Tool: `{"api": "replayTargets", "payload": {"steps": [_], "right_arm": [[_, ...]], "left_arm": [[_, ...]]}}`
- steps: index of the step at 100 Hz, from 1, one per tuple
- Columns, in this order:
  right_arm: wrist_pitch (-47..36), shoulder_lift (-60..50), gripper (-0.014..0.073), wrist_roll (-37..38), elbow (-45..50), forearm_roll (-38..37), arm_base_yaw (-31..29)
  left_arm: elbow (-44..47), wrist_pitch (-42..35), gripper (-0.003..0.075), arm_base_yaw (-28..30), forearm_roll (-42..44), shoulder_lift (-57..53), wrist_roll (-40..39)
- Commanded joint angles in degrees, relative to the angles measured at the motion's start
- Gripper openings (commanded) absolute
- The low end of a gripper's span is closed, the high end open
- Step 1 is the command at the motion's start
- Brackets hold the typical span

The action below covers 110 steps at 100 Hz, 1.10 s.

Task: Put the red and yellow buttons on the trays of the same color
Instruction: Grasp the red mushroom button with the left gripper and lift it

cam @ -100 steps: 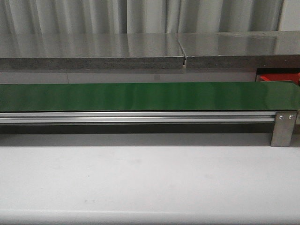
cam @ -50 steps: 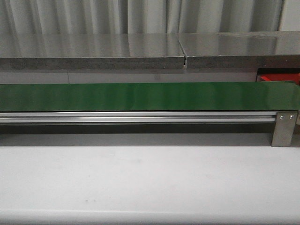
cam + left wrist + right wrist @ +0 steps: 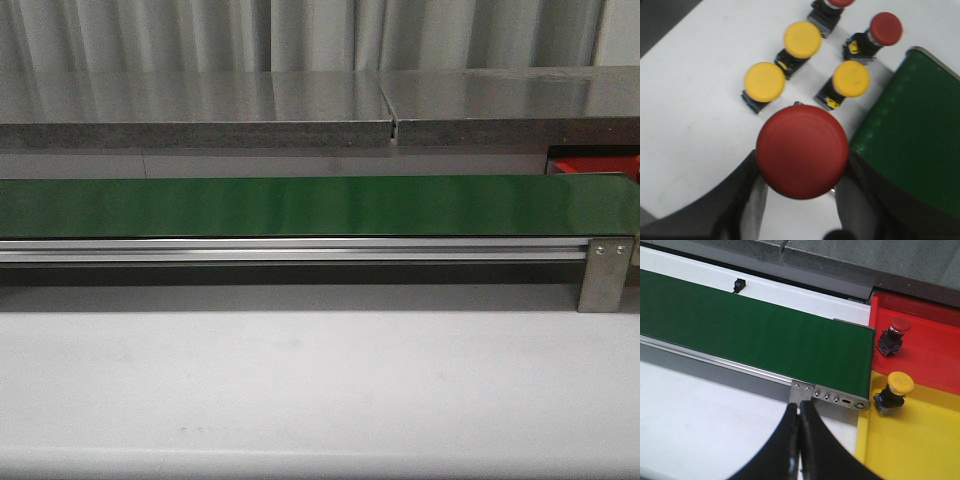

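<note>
In the left wrist view the left gripper [image 3: 802, 200] holds a large red button [image 3: 802, 151] between its dark fingers [image 3: 742, 200], the cap filling the gap between them, above the white table [image 3: 695, 100] just beside the rounded end of the green conveyor belt [image 3: 912, 130]. Beyond it on the table stand three yellow buttons [image 3: 765, 81], [image 3: 802, 39], [image 3: 851, 79] and, farther still, a red-capped button [image 3: 885, 28] near the belt's end and another red one [image 3: 840, 2] cut off by the frame edge. In the right wrist view the right gripper [image 3: 799, 440] hangs over the table with its fingers pressed together and nothing between them, just short of the belt's metal end bracket [image 3: 832, 396]. Past that end of the belt lie the yellow tray [image 3: 920, 440], carrying a yellow button [image 3: 894, 392] near its far edge, and behind it the red tray [image 3: 935, 355], carrying a small red button [image 3: 894, 334]. The front view shows only bare table, the belt [image 3: 320, 205] running across, a grey shelf [image 3: 200, 110] behind and part of the red tray at the right edge.
</note>
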Motion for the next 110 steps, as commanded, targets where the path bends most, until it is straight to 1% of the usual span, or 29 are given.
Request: {"api": "replayTargets", "payload": {"steps": [1,24,47,71,110], "right_arm": [[-4.32,0.05,-0.0074,0.15,-1.48,0.68,-0.05],[-4.32,0.05,-0.0074,0.15,-1.48,0.68,-0.05],[-4.32,0.05,-0.0074,0.15,-1.48,0.68,-0.05],[-4.32,0.05,-0.0074,0.15,-1.48,0.68,-0.05],[-4.32,0.05,-0.0074,0.15,-1.48,0.68,-0.05]], "left_arm": [[-2.96,-2.30,0.0150,-2.74,-1.54,-2.78,0.07],[-6.78,-2.05,0.0150,-9.74,-1.43,-2.40,0.07],[-12.43,1.40,0.0150,-14.65,-0.65,3.31,0.07],[-13.27,2.81,0.0150,-15.55,0.01,7.30,0.07],[-13.00,4.17,0.0159,-15.55,2.66,8.11,0.17]]}}
